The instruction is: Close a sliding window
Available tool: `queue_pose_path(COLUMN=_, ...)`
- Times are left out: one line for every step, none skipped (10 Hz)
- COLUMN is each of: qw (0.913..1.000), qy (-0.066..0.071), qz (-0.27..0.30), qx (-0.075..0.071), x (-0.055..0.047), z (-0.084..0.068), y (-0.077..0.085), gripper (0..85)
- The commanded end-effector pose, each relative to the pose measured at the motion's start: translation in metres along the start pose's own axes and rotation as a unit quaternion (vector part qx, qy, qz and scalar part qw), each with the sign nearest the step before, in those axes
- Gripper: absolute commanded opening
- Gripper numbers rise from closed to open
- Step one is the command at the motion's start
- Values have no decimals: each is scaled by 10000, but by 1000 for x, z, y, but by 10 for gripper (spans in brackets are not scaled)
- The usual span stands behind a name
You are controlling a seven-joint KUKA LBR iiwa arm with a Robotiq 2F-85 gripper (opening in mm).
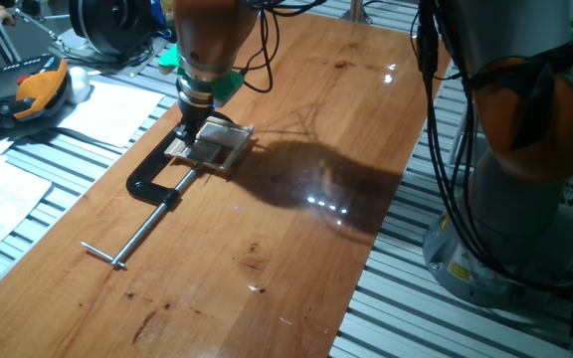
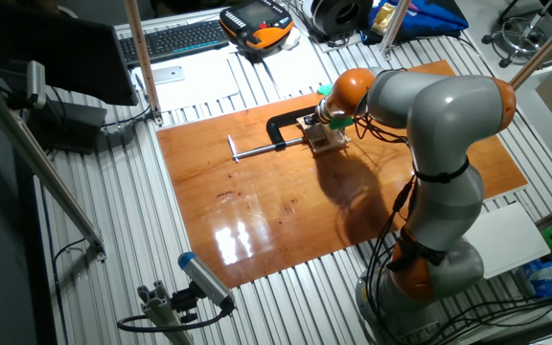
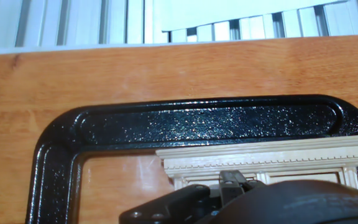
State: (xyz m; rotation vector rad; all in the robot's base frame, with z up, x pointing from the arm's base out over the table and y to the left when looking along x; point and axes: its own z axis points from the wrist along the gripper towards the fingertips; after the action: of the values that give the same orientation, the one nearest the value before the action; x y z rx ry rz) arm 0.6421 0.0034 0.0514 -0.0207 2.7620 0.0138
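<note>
The sliding window (image 1: 214,147) is a small pale wood frame lying flat on the wooden table, held in the jaw of a black C-clamp (image 1: 155,181). My gripper (image 1: 189,132) points down onto the window's left part, fingers close together with nothing between them. The other fixed view shows the window (image 2: 331,141) beside the gripper (image 2: 316,123), partly covered by the hand. In the hand view the window's moulded top edge (image 3: 266,159) lies inside the clamp's arch (image 3: 197,121), and the fingertips (image 3: 232,182) sit low over the frame. The sash is visible inside the frame.
The clamp's steel screw bar (image 1: 139,231) runs toward the table's near left. Papers (image 1: 107,111), an orange-black pendant (image 1: 30,89) and cables lie beyond the board's left edge. The arm's base (image 1: 525,179) stands at the right, off the wooden board (image 1: 296,249).
</note>
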Motion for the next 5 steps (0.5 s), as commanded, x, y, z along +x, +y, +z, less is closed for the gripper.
queue_pose_path(qw=10000, qy=0, qz=-8, qx=0, x=0, z=0, y=0, gripper=0)
queue_pose_path(qw=10000, qy=0, qz=-8, qx=0, x=0, z=1, y=0, gripper=0)
queue_pose_path(qw=10000, qy=0, qz=-16, qx=0, x=0, z=1, y=0, gripper=0)
queue_pose_path(qw=10000, qy=0, qz=-18, qx=-14, x=1, z=1, y=0, gripper=0)
queue_pose_path(qw=10000, qy=8, qz=-26, qx=-14, x=1, z=2, y=0, gripper=0)
